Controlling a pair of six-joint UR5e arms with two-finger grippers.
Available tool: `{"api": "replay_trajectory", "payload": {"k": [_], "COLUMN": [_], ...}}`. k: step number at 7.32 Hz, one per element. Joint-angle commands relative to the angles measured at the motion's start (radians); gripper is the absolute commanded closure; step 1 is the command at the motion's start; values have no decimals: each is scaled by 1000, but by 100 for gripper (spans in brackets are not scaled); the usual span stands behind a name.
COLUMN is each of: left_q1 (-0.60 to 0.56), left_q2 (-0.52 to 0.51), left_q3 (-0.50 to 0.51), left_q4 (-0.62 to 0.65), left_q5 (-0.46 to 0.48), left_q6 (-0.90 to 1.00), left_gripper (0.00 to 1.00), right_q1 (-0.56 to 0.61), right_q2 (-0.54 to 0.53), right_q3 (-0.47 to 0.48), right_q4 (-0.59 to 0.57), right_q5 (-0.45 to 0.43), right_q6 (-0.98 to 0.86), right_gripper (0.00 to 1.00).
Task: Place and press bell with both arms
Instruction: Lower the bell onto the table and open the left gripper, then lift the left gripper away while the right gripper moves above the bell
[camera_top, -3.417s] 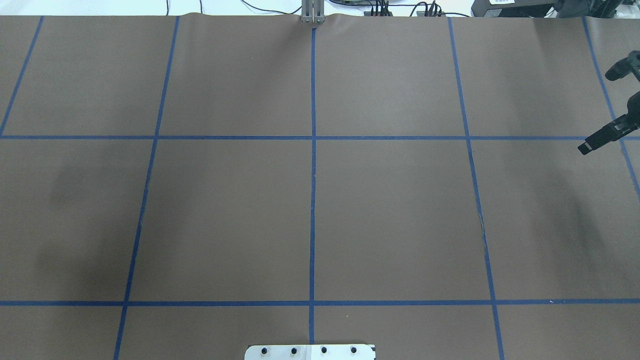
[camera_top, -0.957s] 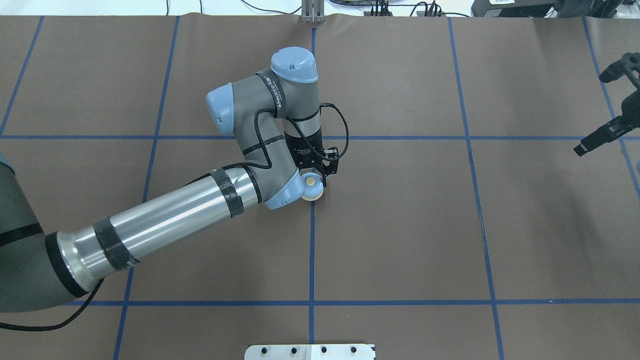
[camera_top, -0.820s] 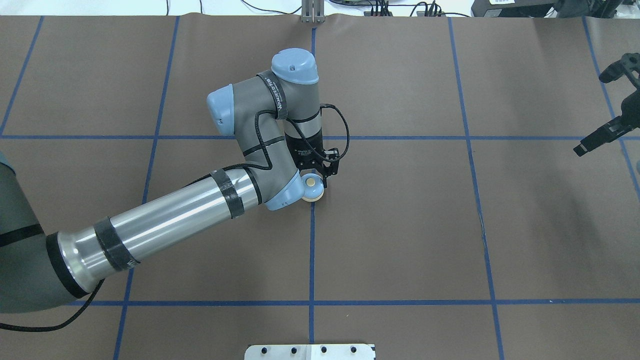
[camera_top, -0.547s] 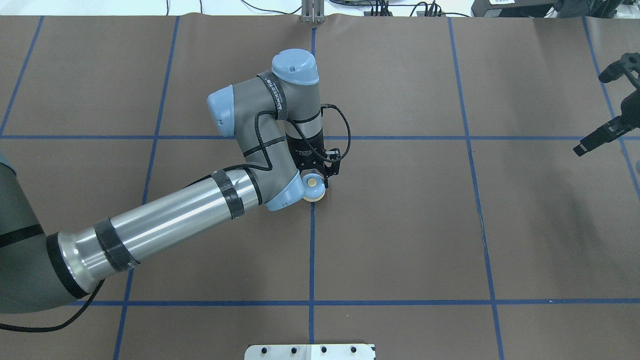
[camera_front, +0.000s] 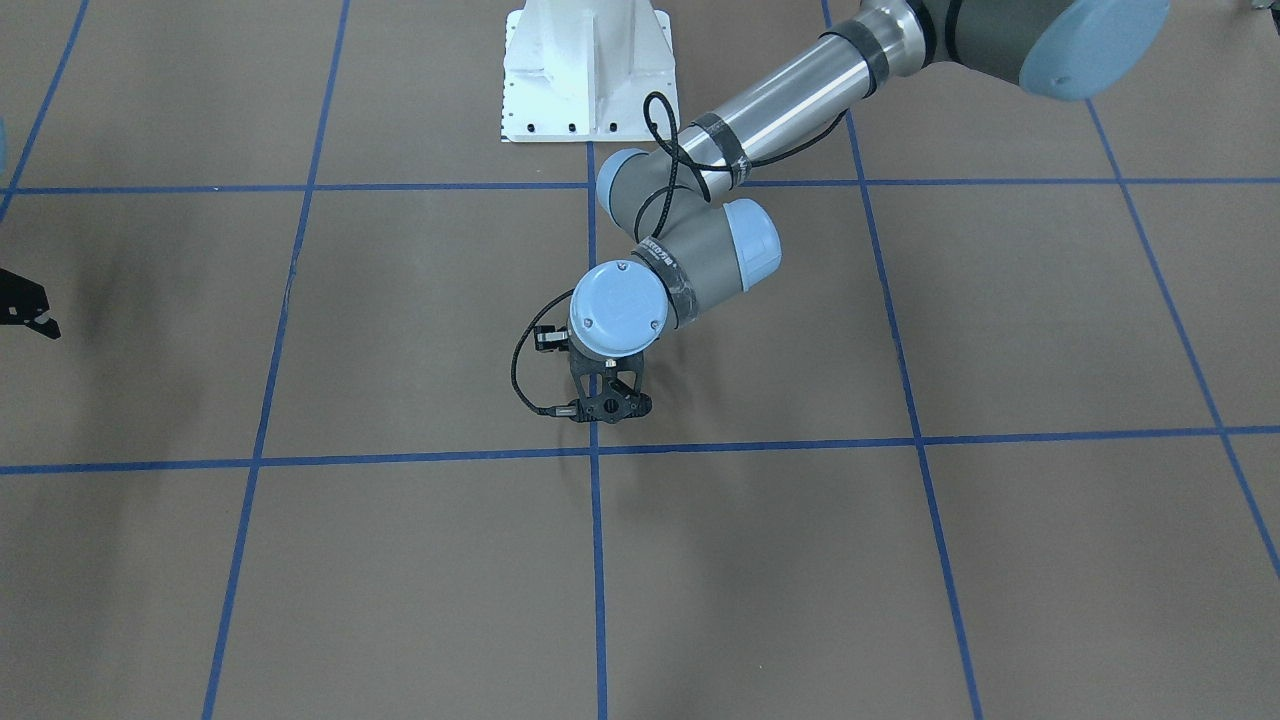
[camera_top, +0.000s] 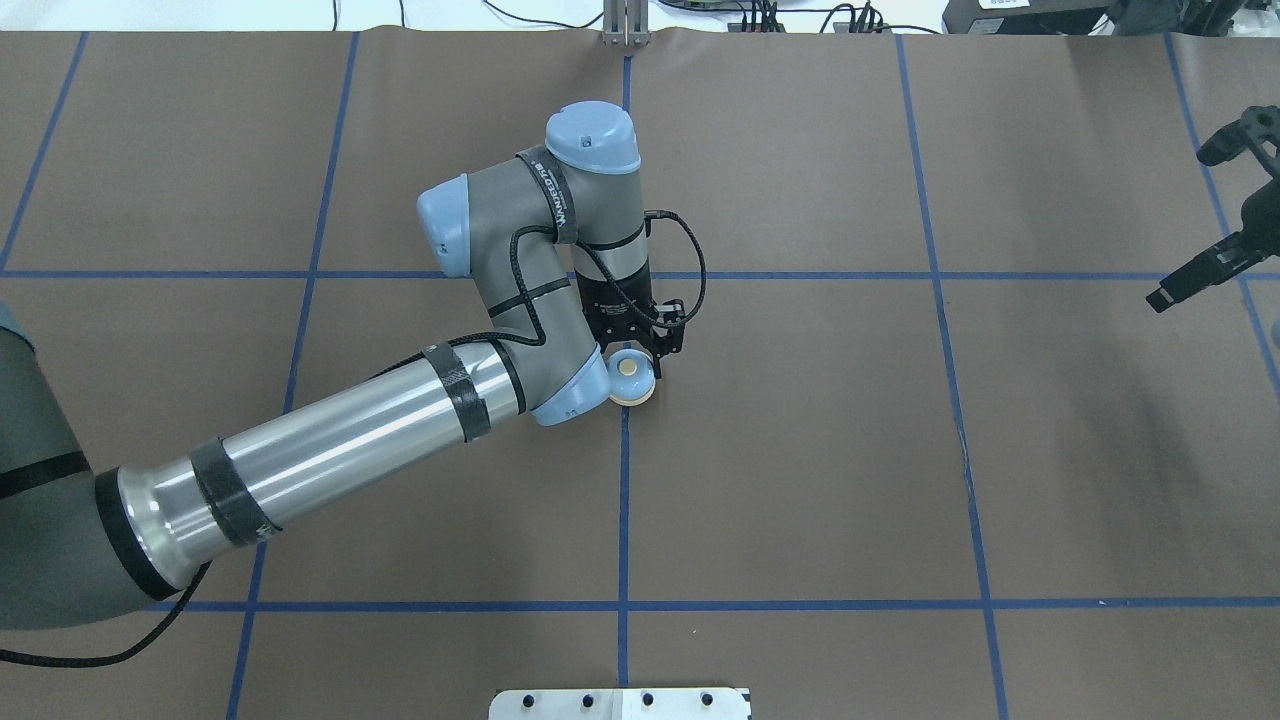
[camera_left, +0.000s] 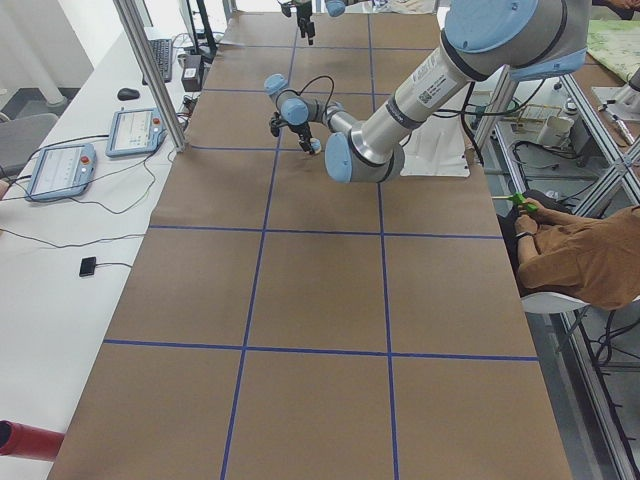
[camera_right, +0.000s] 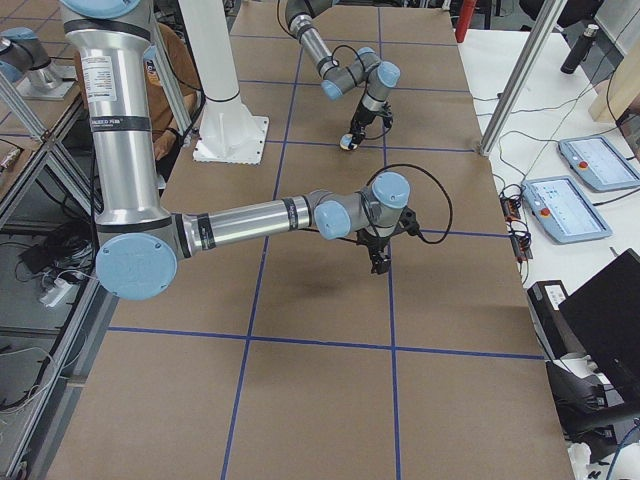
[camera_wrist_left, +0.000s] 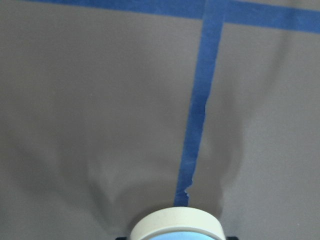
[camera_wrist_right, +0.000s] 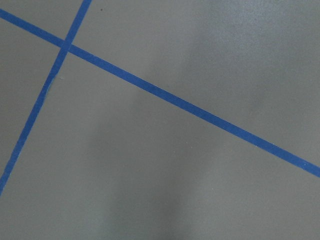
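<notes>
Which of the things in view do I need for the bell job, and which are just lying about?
For the job:
- bell, at the central tape line
- left gripper, right over the bell
- right gripper, off over the table's right side

Lying about:
- white pedestal
- control tablets on the side bench
- mouse

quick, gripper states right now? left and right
Left gripper: closed on the bell.
Right gripper: cannot tell how open it is; no object seen in it.
</notes>
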Motion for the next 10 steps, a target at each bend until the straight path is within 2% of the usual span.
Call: {"api": "replay_trajectory", "payload": {"k": [1, 4, 6, 9, 10], "left_q1": [4, 4, -13, -91, -130], "left_q2": [2, 0, 0, 41, 98], "left_q3": [3, -2, -14, -153, -221], "left_q4": [-13, -8, -7, 59, 76], "left_q5": [1, 1, 1, -11, -14], "left_q6": [0, 2, -1, -2, 8], "left_gripper": [34, 18, 18, 18, 18], "right_q1": [0, 0, 0, -84, -153], "right_q2": [2, 3, 12, 137, 190], "right_q3": [-1, 1, -1, 12, 12], "right_q4": [0, 0, 0, 11, 64], "right_q5": [-1, -1, -6, -26, -85], "right_q6": [0, 0, 0, 281, 443], "right_gripper": [0, 0, 0, 0, 0]}}
